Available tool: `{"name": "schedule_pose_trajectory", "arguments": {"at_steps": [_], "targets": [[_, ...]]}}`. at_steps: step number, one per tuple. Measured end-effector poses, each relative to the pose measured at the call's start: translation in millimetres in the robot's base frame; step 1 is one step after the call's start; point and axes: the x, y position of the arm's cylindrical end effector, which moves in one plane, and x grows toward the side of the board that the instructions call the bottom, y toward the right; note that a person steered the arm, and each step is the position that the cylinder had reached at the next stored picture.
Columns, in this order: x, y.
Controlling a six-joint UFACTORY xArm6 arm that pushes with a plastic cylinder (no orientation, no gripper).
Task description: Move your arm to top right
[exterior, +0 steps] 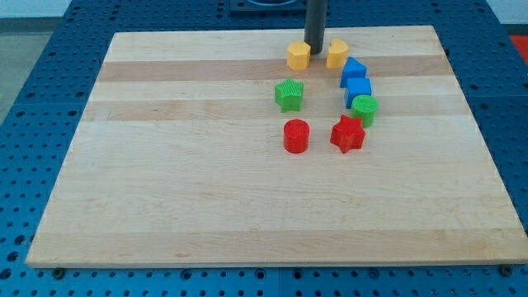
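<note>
My tip [316, 53] is the lower end of a dark rod that comes down from the view's top. It rests near the board's top edge, between two yellow blocks: one [299, 55] just to its left and one [337, 54] just to its right. Below these lie a green star-like block [289, 95], a red cylinder [296, 135], a red star block [347, 134], a green cylinder [364, 108], and two blue blocks [353, 71] [358, 90] one behind the other at the right of the cluster.
The wooden board [165, 165] lies on a blue perforated table [33, 124]. The board's top right corner [433, 30] is to the right of my tip.
</note>
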Motion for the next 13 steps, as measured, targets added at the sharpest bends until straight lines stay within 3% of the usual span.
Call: {"name": "schedule_pose_trajectory", "arguments": {"at_steps": [1,4,7,12,13], "targets": [[-19.0,40.5],[-57.6,88.6],[-57.6,128.6],[-56.5,133.9],[-17.7,150.5]]}}
